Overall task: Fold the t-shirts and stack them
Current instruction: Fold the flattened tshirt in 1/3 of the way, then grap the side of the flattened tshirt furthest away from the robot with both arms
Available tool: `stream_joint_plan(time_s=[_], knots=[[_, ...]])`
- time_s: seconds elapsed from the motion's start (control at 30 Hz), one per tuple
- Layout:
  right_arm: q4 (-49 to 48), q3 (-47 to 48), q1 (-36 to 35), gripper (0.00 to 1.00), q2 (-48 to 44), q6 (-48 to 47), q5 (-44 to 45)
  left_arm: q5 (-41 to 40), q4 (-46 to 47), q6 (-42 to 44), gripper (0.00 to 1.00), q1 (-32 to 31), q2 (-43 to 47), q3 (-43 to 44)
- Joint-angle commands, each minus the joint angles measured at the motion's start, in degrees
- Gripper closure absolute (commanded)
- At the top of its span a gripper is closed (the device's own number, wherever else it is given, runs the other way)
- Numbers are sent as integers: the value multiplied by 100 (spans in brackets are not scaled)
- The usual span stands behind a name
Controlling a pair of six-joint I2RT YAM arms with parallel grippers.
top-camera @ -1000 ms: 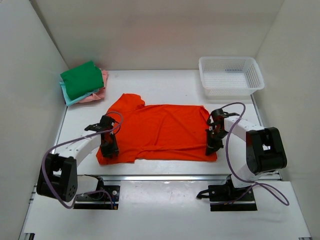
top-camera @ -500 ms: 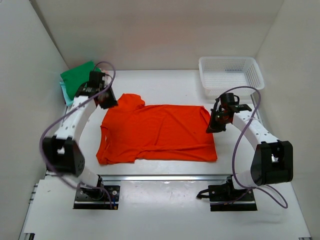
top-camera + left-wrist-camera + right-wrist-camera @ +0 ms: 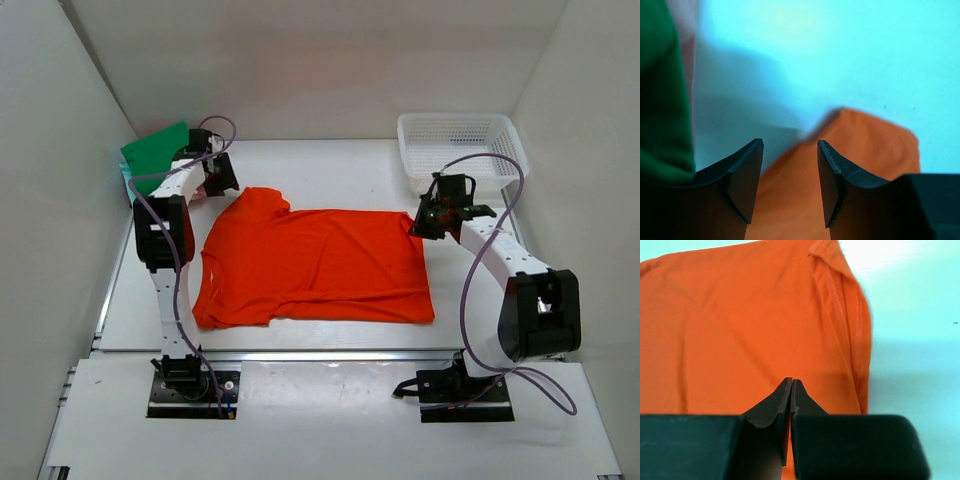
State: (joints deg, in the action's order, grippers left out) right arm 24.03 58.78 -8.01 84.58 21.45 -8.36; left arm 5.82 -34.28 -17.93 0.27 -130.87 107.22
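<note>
Left wrist view first: the left gripper (image 3: 790,146) has its fingers (image 3: 747,175) standing apart, nothing caught between them, and through the gap you see a rounded corner of the orange shirt (image 3: 865,145) lying on the table. Off to the left edge sits the folded green shirt (image 3: 660,100), with a blurred pink strip just beside it. Over to the right wrist view: the right gripper (image 3: 791,381) has its tips pressed together, right over the orange shirt (image 3: 740,315), close to its hemmed edge. Whether a pinch of cloth is nipped in there, I cannot tell.

From above, the left gripper (image 3: 222,175) sits at the far left of the table (image 3: 330,170), between the green shirt (image 3: 155,155) and the orange one, its arm stretched far out from its base. The right gripper (image 3: 425,222) is at the far right corner of the orange shirt (image 3: 320,265), which lies spread flat in the middle of the table. Beyond it, in the far right corner, stands a white mesh basket (image 3: 415,170), a small gap away from the shirt.
</note>
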Motion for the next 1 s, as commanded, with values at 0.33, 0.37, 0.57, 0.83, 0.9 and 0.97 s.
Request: stream_joint_plan(time_s=[0.33,0.37,0.57,0.83,0.9,0.97], knots=[[-803,651,45,98,998,70,599,630,361,316,39,-326,-184,10],[-812,687,54,96,1043,70,651,630,387,334,39,-352,-193,-104],[-1331,669,-139,59,1184,-19,1337,815,449,378,91,-344,-185,-289],[-1524,932,-288,60,1729,157,1530,1114,615,167,100,-291,158,-395],[-1445,1072,-315,59,1992,166,1732,1201,651,71,100,-274,202,-447],[-1392,1214,-359,58,2176,122,1785,1280,642,18,100,-247,210,-500]])
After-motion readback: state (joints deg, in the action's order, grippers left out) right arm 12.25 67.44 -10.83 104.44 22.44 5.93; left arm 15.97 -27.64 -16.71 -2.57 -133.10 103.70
